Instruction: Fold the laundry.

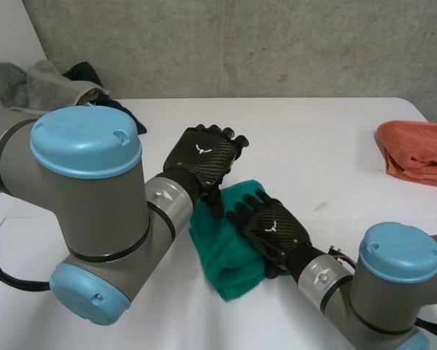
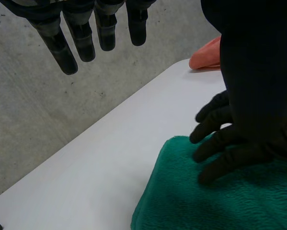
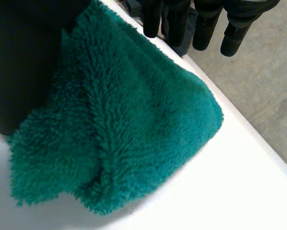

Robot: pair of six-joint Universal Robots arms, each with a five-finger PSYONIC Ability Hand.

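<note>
A fluffy green towel [image 1: 229,251] lies folded on the white counter [image 1: 313,146], between the two arms. The right hand [image 1: 271,226] rests flat on top of it, fingers spread out and not grabbing. The left hand [image 1: 203,157] is by the towel's far edge, fingers straight and apart, holding nothing. An orange towel [image 1: 419,153] sits well off to the right. A pile of grey and dark clothes [image 1: 50,84] is at the far left.

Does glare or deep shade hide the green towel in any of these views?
Head view: even light, no glare on the white table, fuzzy green towel plain. Left wrist view: the black right hand on the towel reads as a dark mass. Right wrist view: towel pile well lit, faint shade under its edge.
</note>
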